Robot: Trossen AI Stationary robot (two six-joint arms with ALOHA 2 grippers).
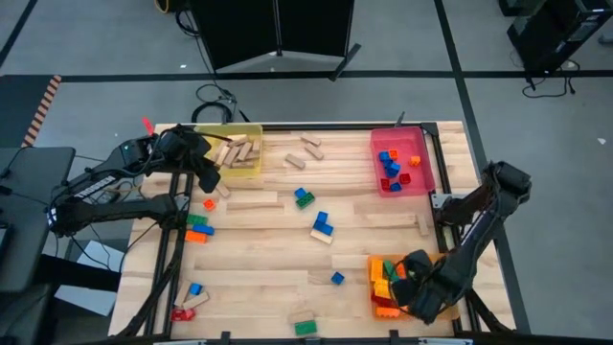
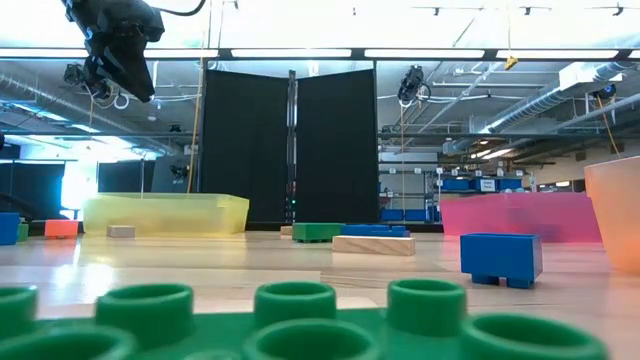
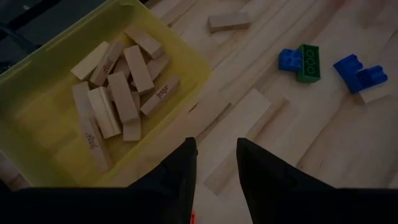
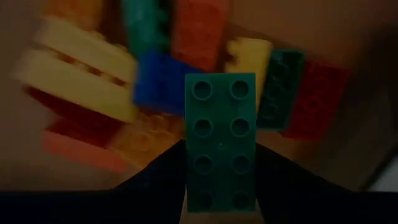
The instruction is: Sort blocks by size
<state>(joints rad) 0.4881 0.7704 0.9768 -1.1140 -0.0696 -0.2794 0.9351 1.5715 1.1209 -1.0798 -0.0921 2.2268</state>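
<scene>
The right gripper [image 1: 414, 287] is hanging over the orange tray [image 1: 375, 261] at the near right of the table, with a green eight-stud brick [image 4: 219, 140] lying between its two fingers and the pile of yellow, blue, red and orange bricks [image 4: 143, 93] just beyond it. The fingers are sitting against the brick's long sides at its near end, so it looks pinched, though whether the grip is starting to ease cannot be told. To do this drop well, the brick should be lowered until it is just above the pile, kept level and inside the tray walls, and then let go by parting the fingers fully before lifting straight up, so nothing gets dragged out. The left gripper [image 3: 214, 165] is waiting at the far left, just beside the yellow tray [image 3: 205, 65] of wooden blocks [image 3: 121, 93], its fingers nearly together with a slim gap and nothing between them.
</scene>
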